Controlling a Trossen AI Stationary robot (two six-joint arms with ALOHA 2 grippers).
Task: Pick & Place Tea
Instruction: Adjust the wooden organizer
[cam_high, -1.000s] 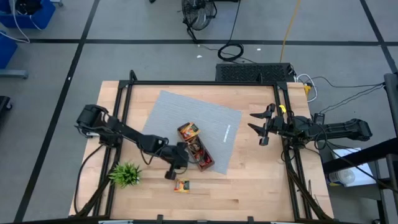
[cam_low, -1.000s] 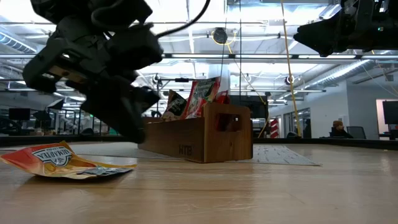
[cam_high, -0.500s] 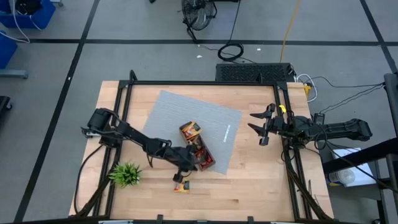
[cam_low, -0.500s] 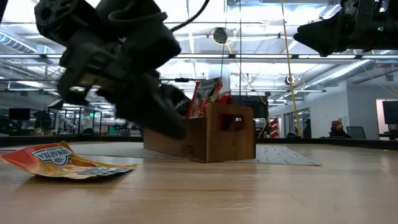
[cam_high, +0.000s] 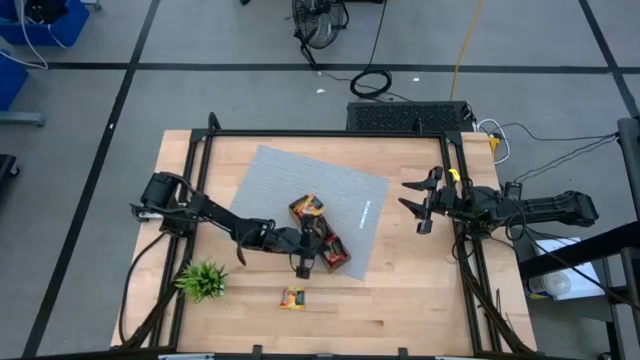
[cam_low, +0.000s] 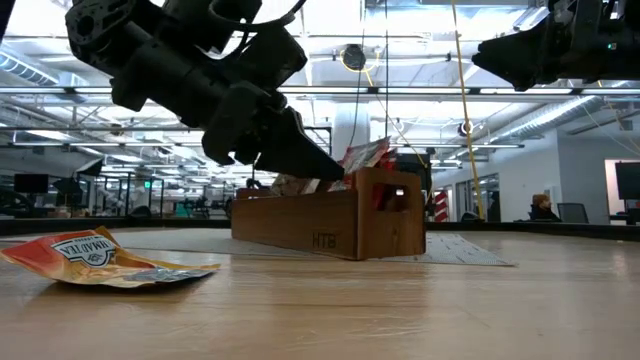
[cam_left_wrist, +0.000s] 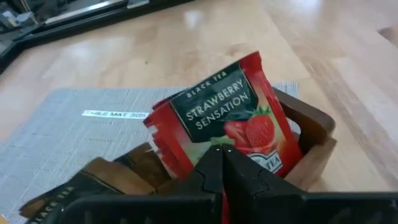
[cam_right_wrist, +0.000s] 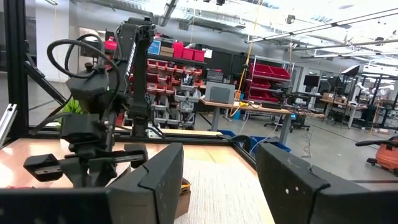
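- Centrally in the high view, the left gripper (cam_high: 304, 262) sits low over the near end of the wooden tray (cam_high: 318, 238), its fingers pressed together by a red tea sachet (cam_left_wrist: 227, 124).
- The left wrist view shows that sachet upright and tilted, printed with a strawberry picture, its lower edge behind the dark fingertips (cam_left_wrist: 214, 168) at the bottom centre of the frame.
- In the low view the left gripper (cam_low: 325, 165) comes in from the upper left, its tip reaching the top of the wooden tray (cam_low: 330, 225) at frame centre, where red packets stick up.
- More sachets (cam_high: 306, 208) fill the tray's other compartments; the tray lies on a grey mat (cam_high: 290, 180) in the middle of the table (cam_high: 420, 290).
- A single orange-yellow sachet (cam_high: 291, 298) lies apart on the bare wood, below the tray in the high view and at lower left in the low view (cam_low: 95, 260).
- A small green plant (cam_high: 201, 280) stands at the lower left of the table.
- The right gripper (cam_high: 418, 201) waits at the right of the frame, off the mat, its jaws parted and holding nothing.
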